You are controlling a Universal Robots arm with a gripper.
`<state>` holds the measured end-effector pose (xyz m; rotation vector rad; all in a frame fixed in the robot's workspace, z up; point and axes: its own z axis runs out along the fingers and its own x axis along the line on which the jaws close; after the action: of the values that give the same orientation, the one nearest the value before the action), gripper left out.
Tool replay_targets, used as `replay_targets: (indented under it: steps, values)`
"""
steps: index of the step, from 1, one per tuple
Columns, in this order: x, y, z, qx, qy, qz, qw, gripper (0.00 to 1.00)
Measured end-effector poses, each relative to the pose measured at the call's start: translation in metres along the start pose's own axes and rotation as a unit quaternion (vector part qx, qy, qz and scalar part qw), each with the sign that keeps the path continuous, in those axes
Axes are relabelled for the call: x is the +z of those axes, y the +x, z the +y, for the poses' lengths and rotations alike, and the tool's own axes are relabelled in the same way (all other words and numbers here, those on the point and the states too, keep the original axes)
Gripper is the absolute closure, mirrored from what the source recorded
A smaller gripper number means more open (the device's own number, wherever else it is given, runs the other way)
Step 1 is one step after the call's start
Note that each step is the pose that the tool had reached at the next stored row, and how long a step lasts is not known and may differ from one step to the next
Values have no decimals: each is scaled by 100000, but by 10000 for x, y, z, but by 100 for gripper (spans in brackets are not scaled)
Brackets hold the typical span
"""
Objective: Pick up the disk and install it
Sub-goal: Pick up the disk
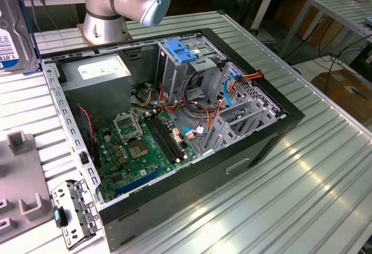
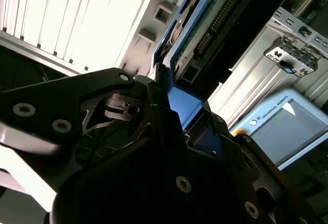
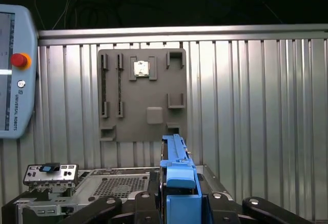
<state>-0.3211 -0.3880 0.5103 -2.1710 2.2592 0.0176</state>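
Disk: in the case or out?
Out. The tool grips the disk by its blue edge, over the table, outside the open case.

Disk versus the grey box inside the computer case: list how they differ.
The disk is gripped by the gripper outside the case; the grey box sits inside it. The disk has blue rails and a white-and-blue label; the grey box has a white sticker. Both are rectangular metal.
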Motion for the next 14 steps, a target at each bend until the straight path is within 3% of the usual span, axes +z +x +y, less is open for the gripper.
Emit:
replay_targets:
  steps: [14]
  values:
    - [1,-7,-253,10,-1,1,100000,63]
